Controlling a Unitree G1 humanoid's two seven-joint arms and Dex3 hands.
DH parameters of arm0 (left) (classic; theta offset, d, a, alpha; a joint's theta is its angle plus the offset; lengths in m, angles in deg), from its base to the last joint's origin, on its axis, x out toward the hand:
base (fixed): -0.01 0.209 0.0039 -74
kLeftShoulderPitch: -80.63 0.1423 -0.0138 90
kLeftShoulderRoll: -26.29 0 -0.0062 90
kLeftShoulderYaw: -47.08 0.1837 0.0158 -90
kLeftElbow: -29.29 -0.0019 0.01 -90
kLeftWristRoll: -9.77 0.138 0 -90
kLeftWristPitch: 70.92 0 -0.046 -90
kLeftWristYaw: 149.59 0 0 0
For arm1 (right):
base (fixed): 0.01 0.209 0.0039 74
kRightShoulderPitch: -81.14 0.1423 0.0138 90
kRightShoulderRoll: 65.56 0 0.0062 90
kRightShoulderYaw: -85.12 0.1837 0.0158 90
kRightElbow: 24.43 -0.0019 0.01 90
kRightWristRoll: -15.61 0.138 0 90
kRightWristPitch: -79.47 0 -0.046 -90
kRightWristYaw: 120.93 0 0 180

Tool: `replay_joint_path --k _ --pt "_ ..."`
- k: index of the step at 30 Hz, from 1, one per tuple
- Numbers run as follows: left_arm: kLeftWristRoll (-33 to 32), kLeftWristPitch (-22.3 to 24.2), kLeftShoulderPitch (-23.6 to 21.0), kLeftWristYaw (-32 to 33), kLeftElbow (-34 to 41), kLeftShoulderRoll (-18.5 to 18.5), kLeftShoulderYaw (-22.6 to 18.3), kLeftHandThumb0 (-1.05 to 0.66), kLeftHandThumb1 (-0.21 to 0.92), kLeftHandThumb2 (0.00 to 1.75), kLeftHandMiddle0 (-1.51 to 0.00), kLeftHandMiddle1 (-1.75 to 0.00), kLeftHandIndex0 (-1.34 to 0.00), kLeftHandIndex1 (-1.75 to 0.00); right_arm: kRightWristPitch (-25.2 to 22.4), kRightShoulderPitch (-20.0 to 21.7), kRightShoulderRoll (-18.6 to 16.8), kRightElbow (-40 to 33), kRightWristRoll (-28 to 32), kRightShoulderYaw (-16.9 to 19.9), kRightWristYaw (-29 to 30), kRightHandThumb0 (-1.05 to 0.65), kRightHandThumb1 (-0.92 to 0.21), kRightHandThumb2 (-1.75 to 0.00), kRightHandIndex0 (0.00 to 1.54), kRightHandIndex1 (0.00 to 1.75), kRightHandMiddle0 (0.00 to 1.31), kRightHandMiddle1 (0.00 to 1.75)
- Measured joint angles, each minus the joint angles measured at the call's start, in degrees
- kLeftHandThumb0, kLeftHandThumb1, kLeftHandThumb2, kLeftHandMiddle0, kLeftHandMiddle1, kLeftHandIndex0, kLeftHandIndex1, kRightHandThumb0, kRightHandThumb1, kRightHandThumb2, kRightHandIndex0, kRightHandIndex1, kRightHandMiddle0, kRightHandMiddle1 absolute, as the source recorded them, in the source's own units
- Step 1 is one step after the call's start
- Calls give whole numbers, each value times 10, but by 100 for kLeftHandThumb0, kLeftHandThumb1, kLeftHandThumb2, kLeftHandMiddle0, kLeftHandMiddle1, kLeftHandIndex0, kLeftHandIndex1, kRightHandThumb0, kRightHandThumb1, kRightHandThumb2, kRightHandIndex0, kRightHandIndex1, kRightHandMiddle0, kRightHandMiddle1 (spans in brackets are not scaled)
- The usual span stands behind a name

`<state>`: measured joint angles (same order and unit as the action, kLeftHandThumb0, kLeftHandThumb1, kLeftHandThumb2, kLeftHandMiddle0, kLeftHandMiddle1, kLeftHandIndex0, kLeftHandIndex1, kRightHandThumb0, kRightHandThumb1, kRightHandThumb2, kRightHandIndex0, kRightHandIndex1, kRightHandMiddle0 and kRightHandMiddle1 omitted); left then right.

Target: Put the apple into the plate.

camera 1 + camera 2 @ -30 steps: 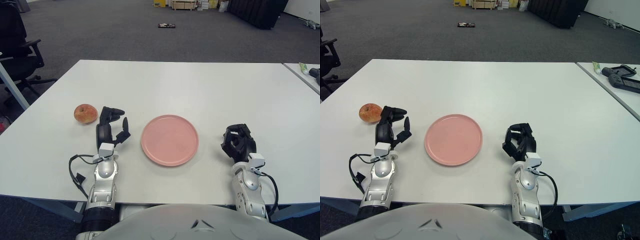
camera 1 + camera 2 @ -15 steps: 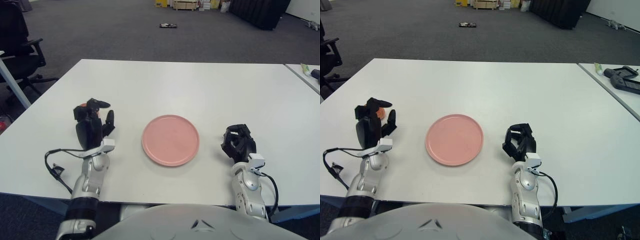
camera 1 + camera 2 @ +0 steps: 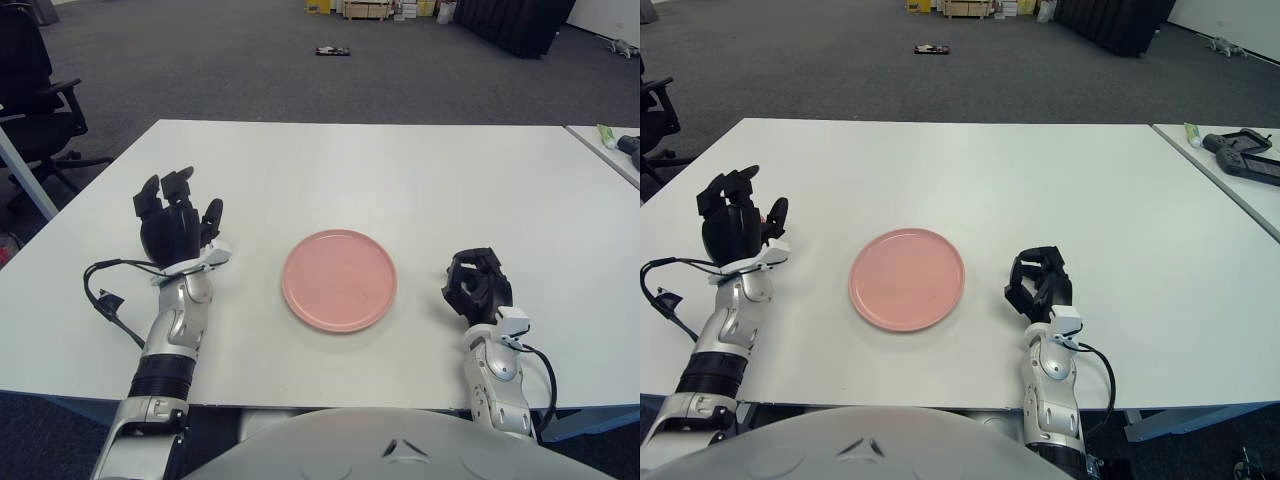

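My left hand (image 3: 176, 214) stands over the spot left of the pink plate (image 3: 340, 281) where the apple lies, back of the hand toward me and fingers spread upward. It hides almost all of the apple (image 3: 764, 213); only a sliver of red shows between thumb and fingers in the right eye view. Whether the fingers touch the fruit I cannot tell. The plate sits bare in the middle of the white table (image 3: 400, 180). My right hand (image 3: 477, 283) shows to the right of the plate with its fingers curled and nothing in them.
A black office chair (image 3: 35, 90) stands off the table's left side. A second table at the right carries a black controller (image 3: 1240, 150) and a small tube (image 3: 1192, 131). The table's front edge runs just under my forearms.
My left hand has swung left from beside the plate to over the apple, then lifted a little and spread its fingers. The apple, plain a second ago, is now almost hidden. Right hand unmoved.
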<state>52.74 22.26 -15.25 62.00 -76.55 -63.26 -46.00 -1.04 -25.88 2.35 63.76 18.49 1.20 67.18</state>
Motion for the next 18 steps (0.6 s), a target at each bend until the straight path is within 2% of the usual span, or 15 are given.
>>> replay_joint_path --k 8,18 --pt "-22 20 -54 -13 -90 -30 11 -104 77 42 0 0 0 0 7 1 1 6 -1 1 -1 -41 -57 -100 74 175 42 175" --pt "-42 14 -120 -10 -216 -50 44 -105 80 42 0 0 0 0 12 1 2 9 0 2 -3 -41 -56 -101 74 175 42 175"
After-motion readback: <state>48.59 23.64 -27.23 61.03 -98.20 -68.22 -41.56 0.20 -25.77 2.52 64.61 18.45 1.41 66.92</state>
